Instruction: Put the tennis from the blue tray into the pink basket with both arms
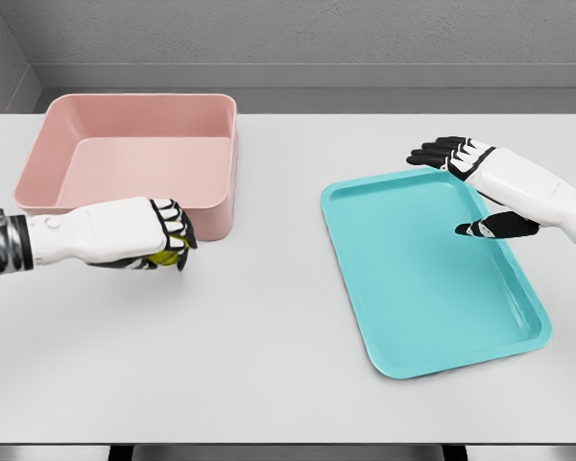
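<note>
White tabletop (269, 336): the blue tray (432, 279) lies bare beneath my open-fingered right hand (461, 158). My left hand (158, 233), just before the pink basket (134, 158), has its fingers closed around the tennis ball (171, 252); I judge only the drop remains.

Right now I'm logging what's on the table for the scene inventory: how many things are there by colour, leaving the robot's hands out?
Pink: 1, the pink basket
Blue: 1, the blue tray
Yellow-green: 1, the tennis ball, mostly hidden in the fingers of the left hand
Total: 3
</note>
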Tool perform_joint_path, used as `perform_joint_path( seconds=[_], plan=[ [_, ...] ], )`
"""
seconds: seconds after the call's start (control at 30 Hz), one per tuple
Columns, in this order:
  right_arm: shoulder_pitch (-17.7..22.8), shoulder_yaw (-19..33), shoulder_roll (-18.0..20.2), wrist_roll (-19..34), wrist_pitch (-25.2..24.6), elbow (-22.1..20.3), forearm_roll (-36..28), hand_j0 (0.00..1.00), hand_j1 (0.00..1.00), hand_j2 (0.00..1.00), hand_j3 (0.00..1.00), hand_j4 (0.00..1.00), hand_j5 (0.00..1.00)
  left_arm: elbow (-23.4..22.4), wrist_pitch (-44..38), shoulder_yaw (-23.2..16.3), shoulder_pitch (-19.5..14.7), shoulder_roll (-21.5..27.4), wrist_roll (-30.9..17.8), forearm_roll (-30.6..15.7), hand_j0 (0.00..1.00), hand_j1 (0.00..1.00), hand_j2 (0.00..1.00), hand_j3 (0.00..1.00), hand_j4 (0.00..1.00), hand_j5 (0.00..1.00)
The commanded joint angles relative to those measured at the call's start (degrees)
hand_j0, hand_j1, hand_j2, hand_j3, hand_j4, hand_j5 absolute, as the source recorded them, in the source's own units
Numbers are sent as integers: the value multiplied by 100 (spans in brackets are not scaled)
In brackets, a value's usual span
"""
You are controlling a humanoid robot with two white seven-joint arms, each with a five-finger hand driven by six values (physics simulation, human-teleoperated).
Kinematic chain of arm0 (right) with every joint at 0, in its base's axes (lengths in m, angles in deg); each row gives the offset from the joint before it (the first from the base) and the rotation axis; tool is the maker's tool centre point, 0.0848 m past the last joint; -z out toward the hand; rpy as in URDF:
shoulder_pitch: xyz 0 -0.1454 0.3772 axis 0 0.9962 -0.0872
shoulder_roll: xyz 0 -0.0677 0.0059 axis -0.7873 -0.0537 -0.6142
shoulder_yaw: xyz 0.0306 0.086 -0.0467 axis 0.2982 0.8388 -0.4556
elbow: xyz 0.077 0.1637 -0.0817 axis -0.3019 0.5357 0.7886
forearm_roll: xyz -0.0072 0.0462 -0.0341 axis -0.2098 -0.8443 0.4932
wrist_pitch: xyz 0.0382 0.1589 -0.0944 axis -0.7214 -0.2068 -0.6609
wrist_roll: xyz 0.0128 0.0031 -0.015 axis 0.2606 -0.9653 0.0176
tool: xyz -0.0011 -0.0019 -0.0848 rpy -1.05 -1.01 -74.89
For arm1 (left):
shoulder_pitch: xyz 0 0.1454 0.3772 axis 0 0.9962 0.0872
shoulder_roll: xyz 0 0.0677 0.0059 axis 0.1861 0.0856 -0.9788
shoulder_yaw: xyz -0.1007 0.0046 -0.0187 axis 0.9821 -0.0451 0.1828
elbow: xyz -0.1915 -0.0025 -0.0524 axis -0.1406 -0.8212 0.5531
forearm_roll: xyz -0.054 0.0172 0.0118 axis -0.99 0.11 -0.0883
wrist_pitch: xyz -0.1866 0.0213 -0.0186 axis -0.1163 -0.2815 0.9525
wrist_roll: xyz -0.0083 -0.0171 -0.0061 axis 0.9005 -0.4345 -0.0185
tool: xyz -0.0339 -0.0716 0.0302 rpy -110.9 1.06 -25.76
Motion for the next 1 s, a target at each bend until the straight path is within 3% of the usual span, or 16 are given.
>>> perform_joint_path(
  seconds=[0.0,0.5,0.97],
  plan=[
    [0,1,4,-3,-17,-2,-42,100,100,100,100,100,100,-1,-13,6,0,12,-1,-103,45,45,45,45,45,45],
    [0,1,13,-3,-17,7,-42,100,100,100,100,100,100,-344,-13,-29,-554,30,-1,-367,45,45,45,45,45,45],
    [0,1,13,-3,-17,7,-42,100,100,100,100,100,100,-1645,-13,-152,-1248,-568,-1,-323,45,45,45,45,45,45]
  ],
)
